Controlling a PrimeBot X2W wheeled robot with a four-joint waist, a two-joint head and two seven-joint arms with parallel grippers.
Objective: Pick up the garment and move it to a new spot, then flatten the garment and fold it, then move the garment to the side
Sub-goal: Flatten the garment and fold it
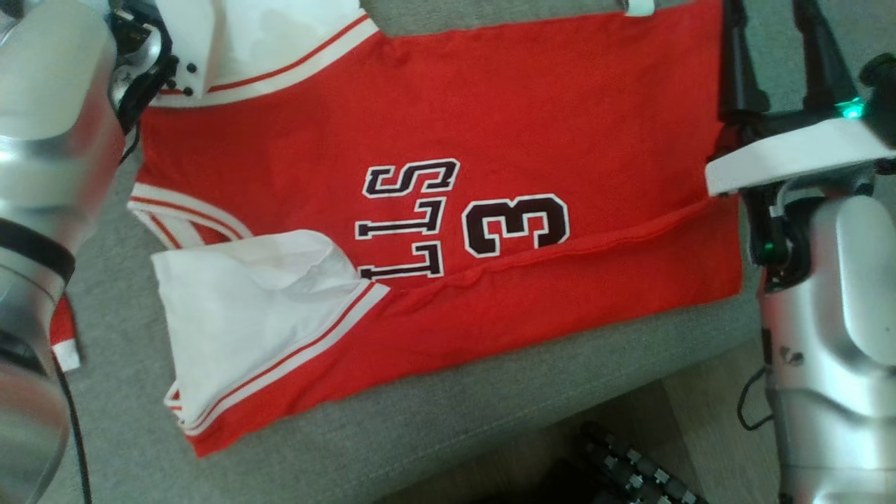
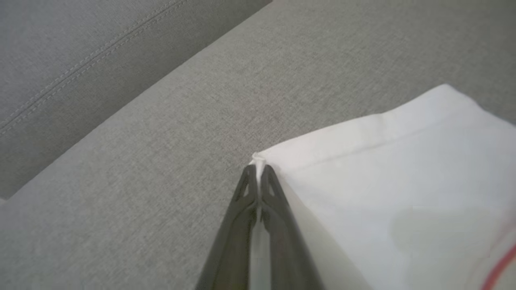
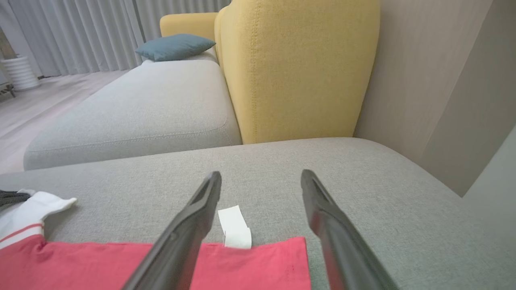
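The garment (image 1: 525, 126) is a red jersey with white sleeves and dark lettering, spread on the grey sofa seat (image 1: 420, 420). My left gripper (image 2: 258, 171) is shut on the corner of one white sleeve (image 2: 383, 181), pinching its tip against the cushion. That sleeve (image 1: 280, 35) lies at the upper left in the head view, beside my left arm. My right gripper (image 3: 262, 175) is open and hovers just above the jersey's red hem corner (image 3: 242, 266), with a small white label (image 3: 234, 227) between its fingers. Its dark fingers (image 1: 735, 70) stand along the garment's right edge.
A yellow chair back (image 3: 298, 72) rises behind the seat, with a blue cushion (image 3: 175, 46) and another grey seat section beyond. The sofa's front edge drops to wood floor (image 1: 700, 399), where a dark ribbed object (image 1: 630, 469) lies. A backrest seam (image 2: 80, 64) runs near the left gripper.
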